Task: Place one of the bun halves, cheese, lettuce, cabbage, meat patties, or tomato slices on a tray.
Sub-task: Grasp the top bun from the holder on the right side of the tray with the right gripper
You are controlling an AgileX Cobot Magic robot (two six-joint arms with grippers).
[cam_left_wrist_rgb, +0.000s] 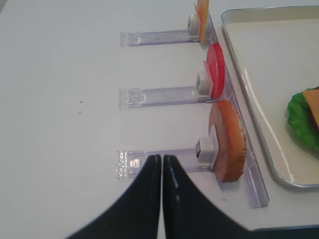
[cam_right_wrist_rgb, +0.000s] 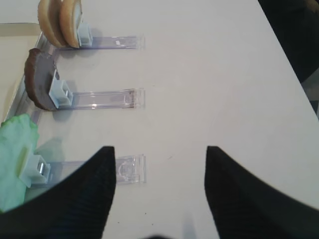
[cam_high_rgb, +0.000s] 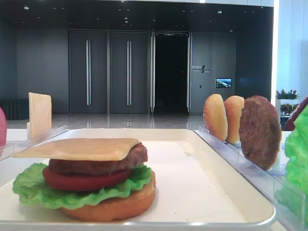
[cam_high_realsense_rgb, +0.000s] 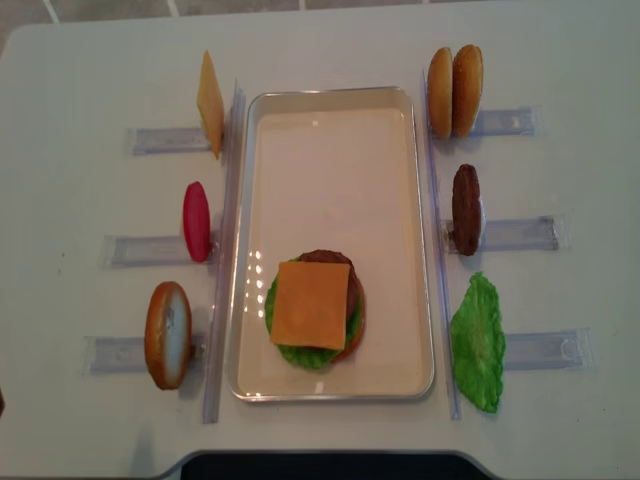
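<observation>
Fingers of your right gripper [cam_right_wrist_rgb: 158,194] stand wide and hold nothing, low in its wrist view; the left gripper [cam_left_wrist_rgb: 162,172] fingers are pressed narrow, also empty. Upper left of the right wrist frame, the bun halves [cam_right_wrist_rgb: 61,21] stand on edge in a clear holder rack [cam_right_wrist_rgb: 112,42], easy to pinch. The tray [cam_high_realsense_rgb: 330,110] carries the stack, with cheese [cam_high_realsense_rgb: 311,304] on top.

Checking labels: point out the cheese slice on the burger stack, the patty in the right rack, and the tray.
cheese slice [cam_high_realsense_rgb: 311,304], overhead exterior view, middle of its top face.
patty [cam_high_realsense_rgb: 466,209], overhead exterior view, middle of its upright edge.
tray [cam_high_realsense_rgb: 330,93], overhead exterior view, far rim.
</observation>
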